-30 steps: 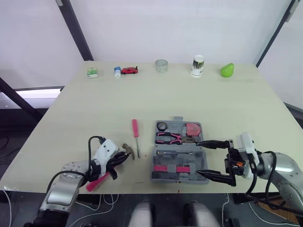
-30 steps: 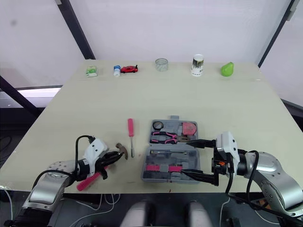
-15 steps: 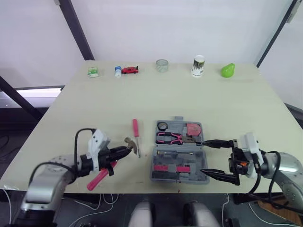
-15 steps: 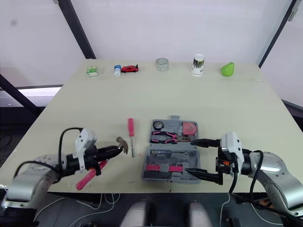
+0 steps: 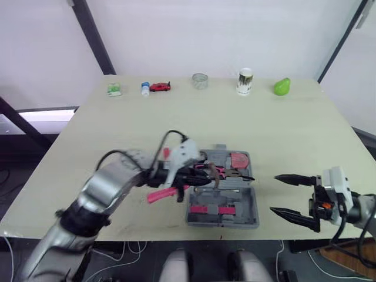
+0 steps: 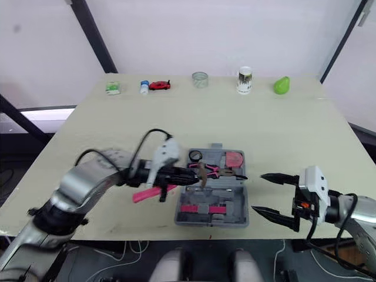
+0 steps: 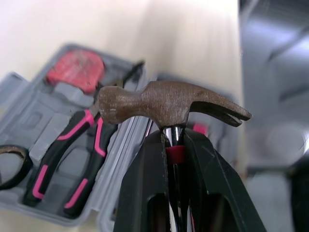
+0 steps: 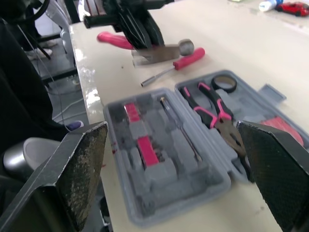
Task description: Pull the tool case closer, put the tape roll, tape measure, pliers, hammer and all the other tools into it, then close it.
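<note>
The grey tool case (image 5: 235,212) lies open near the table's front edge. In its far half sit the tape roll (image 6: 195,155), pink-handled pliers (image 7: 72,159) and red tape measure (image 5: 239,160). My left gripper (image 5: 191,175) is shut on the hammer (image 7: 169,104) just below its head. The brown head hangs over the case's middle, and the pink handle (image 5: 157,194) sticks out to the left. A pink screwdriver (image 8: 186,59) lies on the table left of the case. My right gripper (image 5: 274,192) stands open, right of the case and apart from it.
Along the table's far edge stand a small green and white item (image 5: 114,89), a red toy car (image 5: 160,87), a clear glass (image 5: 200,81), a paper cup (image 5: 244,81) and a green pear (image 5: 282,87). The case sits close to the table's front edge.
My left arm has swung right with the hammer, from the front left of the table to above the case. The right gripper has drawn back to the right, away from the case's side.
</note>
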